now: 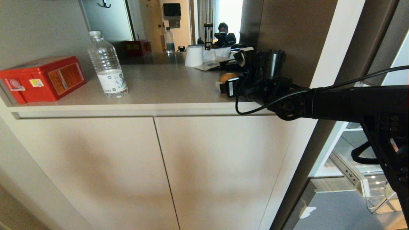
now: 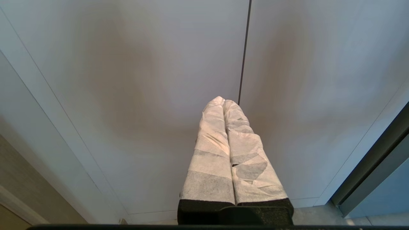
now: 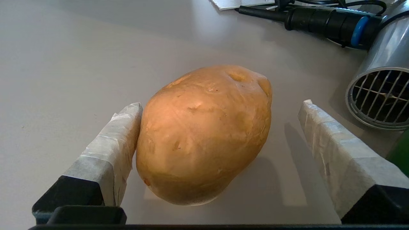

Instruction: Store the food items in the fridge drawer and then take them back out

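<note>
Straddling the potato on the beige countertop, the right gripper stands with its jaws spread wide and released, one taped finger touching or all but touching the tan skin while the other stands well apart on the far side of it. The potato rests at the right end of the counter, near the dark wall panel, and the fridge drawer, a clear plastic bin, sits pulled out low at the far right, below counter level. Only a sliver of dark green at the edge of the right wrist view hints at the bell pepper. The left gripper hangs parked before the pale cabinet doors, its wrapped fingers clenched together on nothing. Closing unevenly looks like the main risk: the near finger could shove the oval potato sideways so that it rolls before the other arrives, or pinch it off-centre and let it slip on the carry down to the drawer. The hair dryer and its black cord lie near enough to be snagged. The red box and the water bottle at the left carry labels, but no writing on them can be read.
</note>
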Tool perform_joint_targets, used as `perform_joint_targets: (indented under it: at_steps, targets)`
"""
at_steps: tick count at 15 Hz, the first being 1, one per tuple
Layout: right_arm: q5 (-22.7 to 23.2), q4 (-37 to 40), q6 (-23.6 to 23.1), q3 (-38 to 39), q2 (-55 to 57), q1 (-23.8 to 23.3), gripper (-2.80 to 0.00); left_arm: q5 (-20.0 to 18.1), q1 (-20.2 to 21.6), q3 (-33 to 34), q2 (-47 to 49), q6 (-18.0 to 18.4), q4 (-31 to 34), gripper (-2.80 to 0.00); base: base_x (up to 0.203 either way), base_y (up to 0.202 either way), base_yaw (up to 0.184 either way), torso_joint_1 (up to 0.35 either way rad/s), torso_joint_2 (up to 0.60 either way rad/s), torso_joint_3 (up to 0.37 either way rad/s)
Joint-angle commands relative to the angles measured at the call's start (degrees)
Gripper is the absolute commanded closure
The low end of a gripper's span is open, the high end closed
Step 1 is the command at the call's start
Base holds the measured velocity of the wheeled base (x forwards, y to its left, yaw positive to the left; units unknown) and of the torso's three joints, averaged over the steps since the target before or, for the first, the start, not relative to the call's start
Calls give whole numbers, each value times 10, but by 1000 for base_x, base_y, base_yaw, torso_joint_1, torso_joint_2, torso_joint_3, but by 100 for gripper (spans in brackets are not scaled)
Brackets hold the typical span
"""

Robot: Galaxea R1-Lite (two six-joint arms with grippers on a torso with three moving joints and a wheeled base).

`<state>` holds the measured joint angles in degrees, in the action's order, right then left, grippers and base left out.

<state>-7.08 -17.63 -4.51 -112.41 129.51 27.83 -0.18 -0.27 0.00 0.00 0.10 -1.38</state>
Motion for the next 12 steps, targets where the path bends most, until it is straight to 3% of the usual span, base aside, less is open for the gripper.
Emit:
perform_joint_targets:
  at_steps: [1, 12]
  targets:
    - [-1, 0, -1, 0, -1, 0, -280, 0, 0, 6, 0, 0, 0, 0, 0, 0, 0, 0, 0, 0]
    - [-3, 16, -4, 0, -1, 0, -280, 0, 0, 6, 0, 0, 0, 0, 0, 0, 0, 0, 0, 0]
